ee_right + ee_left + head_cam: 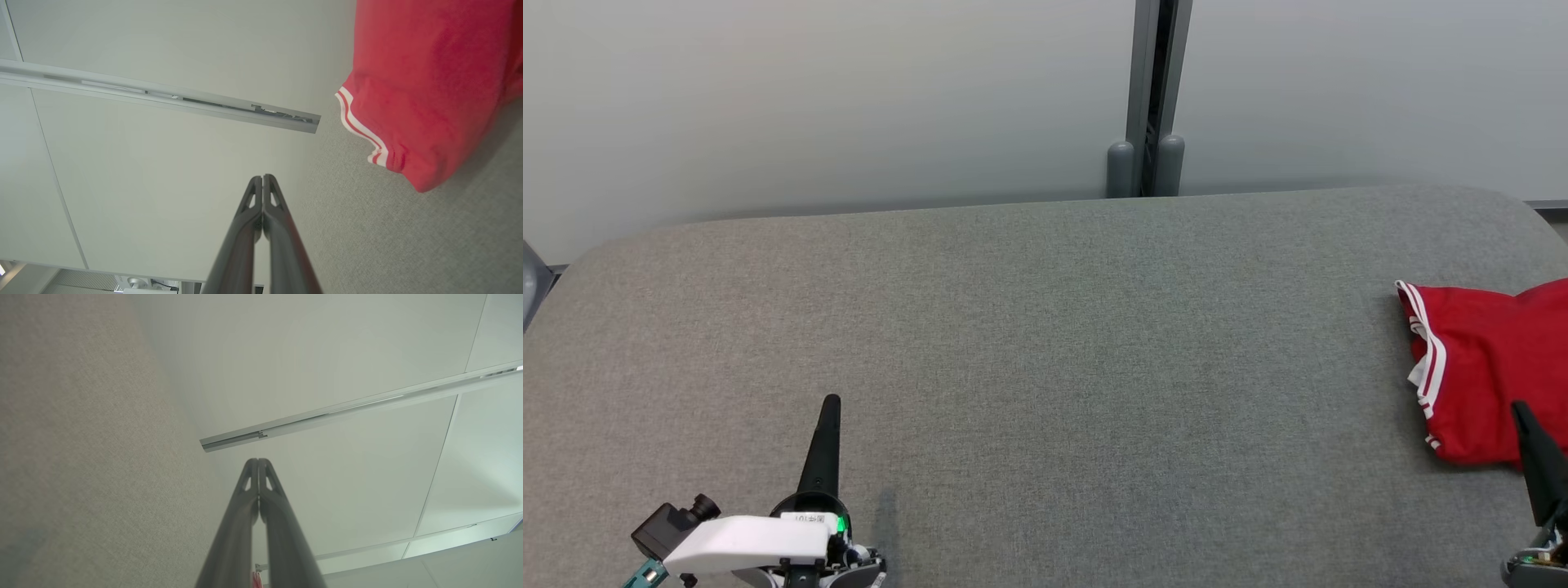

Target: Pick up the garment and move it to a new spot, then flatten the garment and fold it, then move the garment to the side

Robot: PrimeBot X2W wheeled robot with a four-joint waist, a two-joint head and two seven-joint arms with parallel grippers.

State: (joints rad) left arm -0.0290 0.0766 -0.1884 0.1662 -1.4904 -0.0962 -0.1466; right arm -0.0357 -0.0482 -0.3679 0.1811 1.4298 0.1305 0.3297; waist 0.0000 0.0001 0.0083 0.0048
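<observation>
A red garment (1486,367) with white stripes along its hem lies folded at the far right of the grey fabric surface (1045,343), partly cut off by the head view's edge. The right wrist view has the garment (425,81) at its upper right, apart from the fingers. My right gripper (1521,408) stands at the lower right, just in front of the garment, shut with nothing in it (262,176). My left gripper (831,400) is at the lower left, far from the garment, fingers pressed together and empty (258,460).
A pale wall runs behind the surface, with a grey metal post (1152,98) at its middle. The surface's back edge curves down at both corners. A broad stretch of grey fabric lies between the two grippers.
</observation>
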